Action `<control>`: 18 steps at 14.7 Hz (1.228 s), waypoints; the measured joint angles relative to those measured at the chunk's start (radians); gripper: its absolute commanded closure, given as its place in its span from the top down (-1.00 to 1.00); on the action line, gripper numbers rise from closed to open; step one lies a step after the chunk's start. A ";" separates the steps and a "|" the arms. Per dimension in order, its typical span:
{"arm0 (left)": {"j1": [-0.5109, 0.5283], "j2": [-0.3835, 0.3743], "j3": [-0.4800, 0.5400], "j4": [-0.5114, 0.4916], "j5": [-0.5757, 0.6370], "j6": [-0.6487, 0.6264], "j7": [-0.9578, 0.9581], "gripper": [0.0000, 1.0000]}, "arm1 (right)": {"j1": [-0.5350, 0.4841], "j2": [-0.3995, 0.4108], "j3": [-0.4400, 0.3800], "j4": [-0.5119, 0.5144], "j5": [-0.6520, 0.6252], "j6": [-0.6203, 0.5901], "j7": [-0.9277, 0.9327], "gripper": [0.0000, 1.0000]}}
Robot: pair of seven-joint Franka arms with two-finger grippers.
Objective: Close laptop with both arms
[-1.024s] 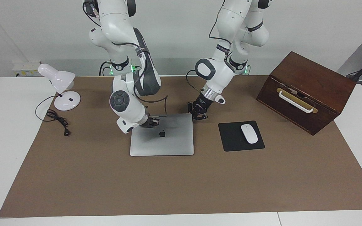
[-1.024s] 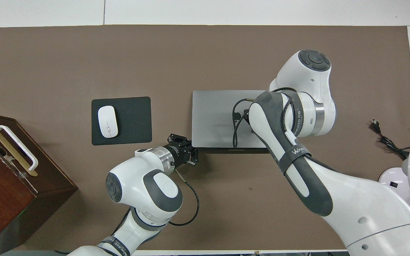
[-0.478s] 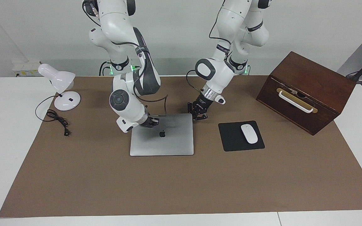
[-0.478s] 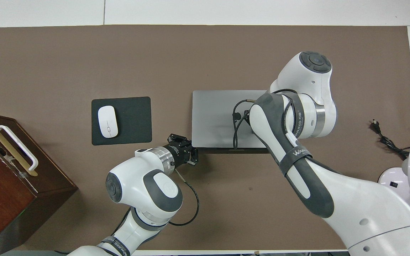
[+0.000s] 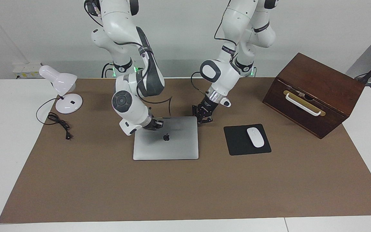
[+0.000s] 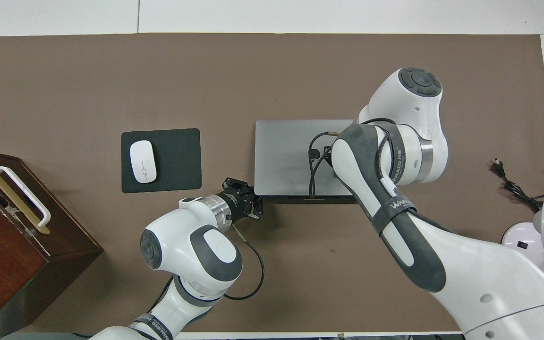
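**Laptop shut flat, both grippers at its robot-side edge**

Lies closed on the brown mat (image 5: 108,193) near mid-table: the laptop (image 5: 172,143), lid down, logo up, a thin dark strip of its base showing along the edge nearest the robots in the overhead view. Sits beside the black mouse pad (image 5: 237,145), which lies toward the left arm's end of the table and carries a white mouse (image 5: 255,137).

Right gripper (image 5: 155,124): low over the lid's corner nearest the robots, on the right arm's side, pointing across the lid. Hidden under the forearm in the overhead view. Cannot tell whether it touches the metal, nor how far apart its fingers stand. Holds nothing visible.

Left gripper (image 5: 204,119): down at the laptop's other robot-side corner, just off the lid, over the mat. Black fingers (image 6: 253,208) show in the overhead view, but the gap cannot be read with certainty. Grips nothing; contact with the laptop's edge cannot be told.

Elsewhere: a wooden box (image 5: 314,93) with a white handle at the left arm's end; a white desk lamp (image 5: 61,88) and its loose cord (image 5: 58,124) at the right arm's end.
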 measured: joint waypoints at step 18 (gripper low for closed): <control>0.023 0.000 0.003 0.000 0.000 0.000 0.009 -1.00 | 0.000 -0.026 0.000 -0.001 0.000 -0.019 0.000 -1.00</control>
